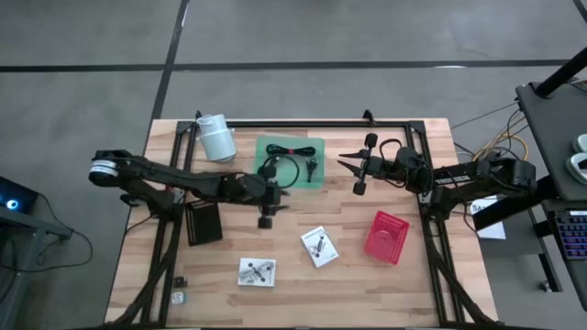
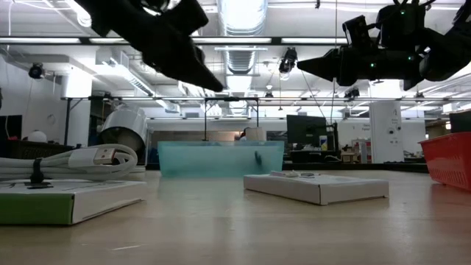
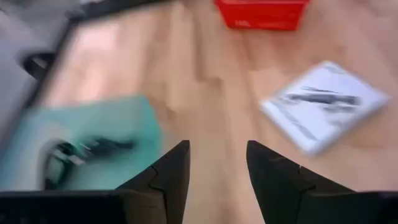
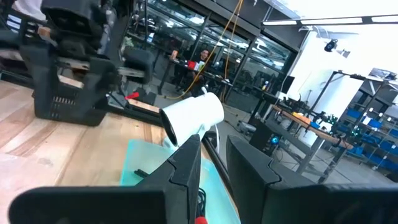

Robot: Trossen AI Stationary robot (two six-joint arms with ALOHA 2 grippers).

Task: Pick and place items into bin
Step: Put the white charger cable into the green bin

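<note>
A green bin [image 1: 303, 147] sits at the table's far middle with two coiled black cables [image 1: 280, 168] in it; the low view shows it as a teal wall [image 2: 221, 158]. Two white packets of dark hardware [image 1: 319, 246] [image 1: 257, 272] lie flat on the near wood. My left gripper [image 1: 278, 195] [image 3: 217, 163] hovers open and empty just near of the green bin, above bare wood. My right gripper [image 1: 345, 163] [image 4: 214, 149] hangs in the air right of the bin, pointing left at it, open by a narrow gap and empty.
A white roll [image 1: 217, 137] stands left of the green bin. A red basket [image 1: 387, 236] sits near right, and a black mesh basket stands at left. Small bits [image 1: 179, 280] lie at the near-left corner. A black frame [image 1: 394, 122] runs along the far edge.
</note>
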